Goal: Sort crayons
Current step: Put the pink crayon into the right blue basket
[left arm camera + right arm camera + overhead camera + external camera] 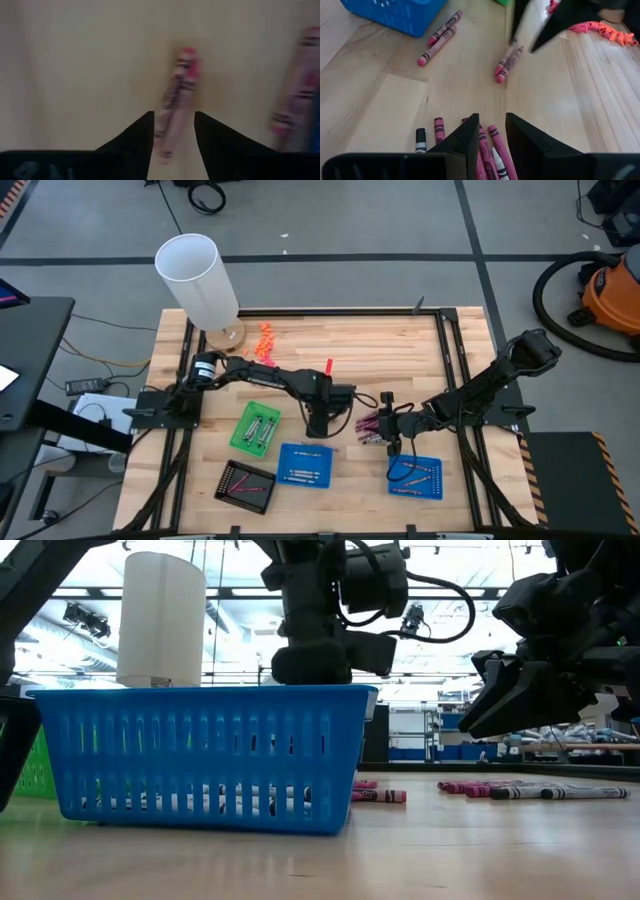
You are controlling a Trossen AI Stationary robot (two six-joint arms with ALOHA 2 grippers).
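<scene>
1. High view: the left gripper [318,427] is just above the table [400,350]; the right gripper [388,438] hangs over the crayons [368,427] pile.
2. Low view: crayons lie beside the blue basket [210,755].
3. Left wrist view: open fingers [135,132] are above two pink crayons [176,97], perhaps not yet touching.
4. Right wrist view: fingers [462,137] open, holding nothing.

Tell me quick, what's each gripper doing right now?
Left gripper: open, fingers above two pink crayons on the table, not closed on them.
Right gripper: open, holding nothing, above the crayon pile.
</scene>
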